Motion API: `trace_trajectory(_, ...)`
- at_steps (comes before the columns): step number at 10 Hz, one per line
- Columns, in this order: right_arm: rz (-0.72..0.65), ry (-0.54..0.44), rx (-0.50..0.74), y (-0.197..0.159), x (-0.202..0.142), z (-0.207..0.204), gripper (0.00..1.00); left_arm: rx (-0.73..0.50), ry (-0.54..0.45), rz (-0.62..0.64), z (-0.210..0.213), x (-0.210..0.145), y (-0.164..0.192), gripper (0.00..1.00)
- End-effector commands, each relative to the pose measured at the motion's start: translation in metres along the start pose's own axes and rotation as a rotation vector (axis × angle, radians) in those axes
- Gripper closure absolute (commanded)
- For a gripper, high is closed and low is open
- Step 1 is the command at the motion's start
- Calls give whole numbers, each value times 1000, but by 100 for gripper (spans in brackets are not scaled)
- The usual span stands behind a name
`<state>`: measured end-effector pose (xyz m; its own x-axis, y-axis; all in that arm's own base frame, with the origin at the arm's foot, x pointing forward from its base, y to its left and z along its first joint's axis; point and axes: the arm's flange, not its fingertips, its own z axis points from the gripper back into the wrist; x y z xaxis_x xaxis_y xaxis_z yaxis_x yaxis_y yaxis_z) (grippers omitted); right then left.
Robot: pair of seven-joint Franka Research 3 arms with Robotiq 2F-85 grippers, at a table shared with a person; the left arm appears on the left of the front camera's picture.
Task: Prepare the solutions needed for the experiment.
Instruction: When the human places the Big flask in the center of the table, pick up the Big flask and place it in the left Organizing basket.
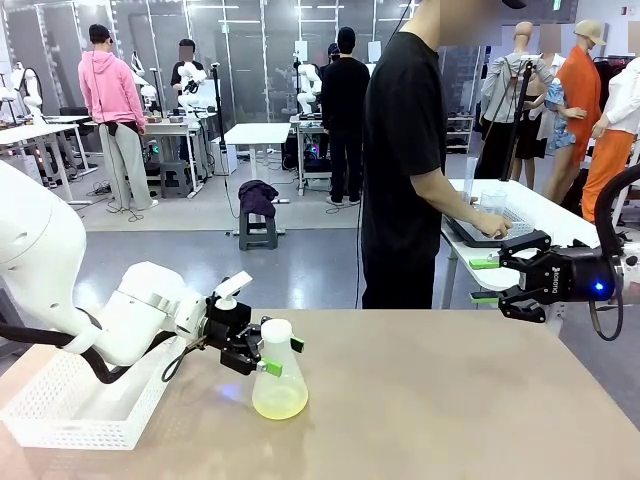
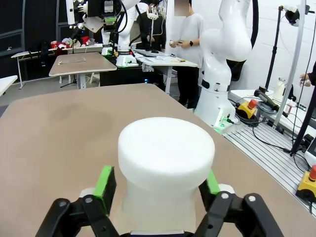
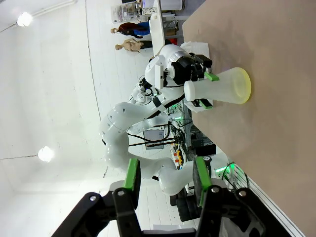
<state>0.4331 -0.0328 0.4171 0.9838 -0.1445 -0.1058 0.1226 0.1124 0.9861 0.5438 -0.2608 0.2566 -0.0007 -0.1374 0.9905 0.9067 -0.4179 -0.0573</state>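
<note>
A frosted whitish conical flask [image 1: 277, 362] stands on the tan table [image 1: 450, 400], left of the middle. A shallow layer of pale yellow solution [image 1: 280, 402] lies in its bottom. My left gripper [image 1: 283, 357] reaches in from the left and is shut on the flask's neck, one green pad on each side. In the left wrist view the flask's wide white top [image 2: 166, 148] sits between the green pads [image 2: 104, 180] of that gripper [image 2: 158, 181]. My right gripper [image 1: 490, 281] hangs in the air off the table's right side, open, nothing between its fingers [image 3: 132, 178]. From there the flask [image 3: 224, 88] shows far off.
A white mesh basket [image 1: 70, 405] sits at the table's front left, under my left arm. A person in black [image 1: 400, 150] stands at the far edge, hands at a tray on a side table [image 1: 560, 225] to the right. My right arm's base [image 2: 219, 94] stands beside the table.
</note>
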Motion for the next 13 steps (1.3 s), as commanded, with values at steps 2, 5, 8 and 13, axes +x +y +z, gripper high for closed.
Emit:
trace_trajectory(2,0,3,4,0,0,0,45,-6,-44,-19,0,-3,3,38)
trace_trajectory(5,0,3,4,0,0,0,45,1,-43,-17,0,-2,3,75)
trace_trajectory(8,0,3,4,0,0,0,45,8,-43,-11,-1,-1,2,95)
trace_trajectory(13,0,3,4,0,0,0,45,13,52,-40,21,58,-37,100)
